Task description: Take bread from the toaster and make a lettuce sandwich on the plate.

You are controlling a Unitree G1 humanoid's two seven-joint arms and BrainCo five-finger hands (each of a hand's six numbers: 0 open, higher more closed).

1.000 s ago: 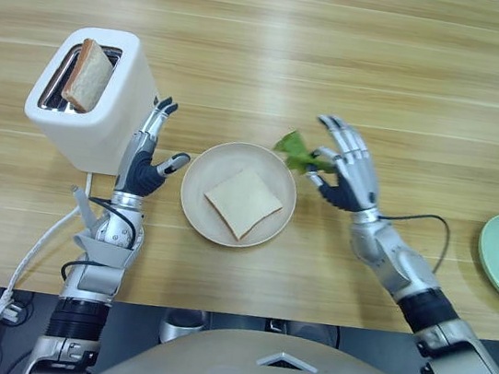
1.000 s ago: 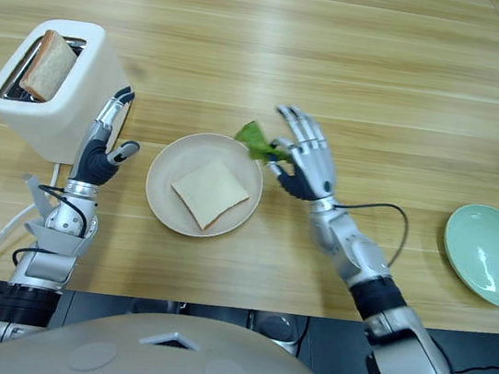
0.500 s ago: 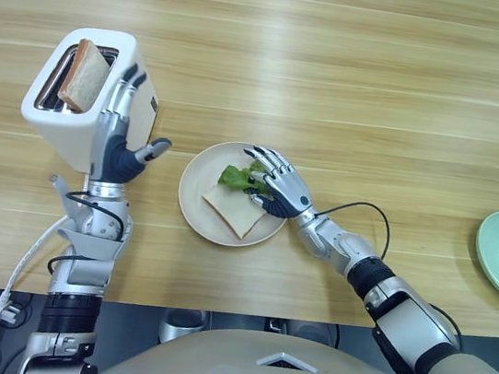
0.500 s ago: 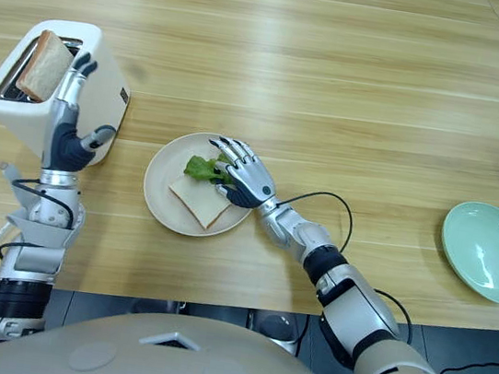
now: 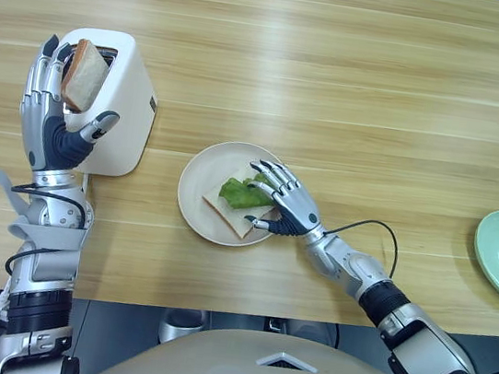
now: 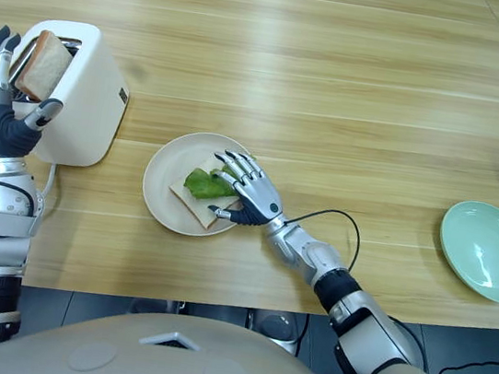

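Now the left hand [image 5: 53, 127] stands at the left side of the toaster [image 5: 128, 123], fingers [image 6: 0, 40] spread and holding nothing, with the upright bread slice [image 5: 85, 75] between them and the thumb. The left eye view makes fingers and slice seem touching; the right eye view shows a gap. On the plate [image 5: 197, 175], lettuce [image 5: 238, 191] lies on the bread [image 5: 227, 214], its right end under the spread fingertips of the right hand [image 5: 288, 213], which grips nothing. Half a second ago the left hand was lower and the right hand pinched the leaf.
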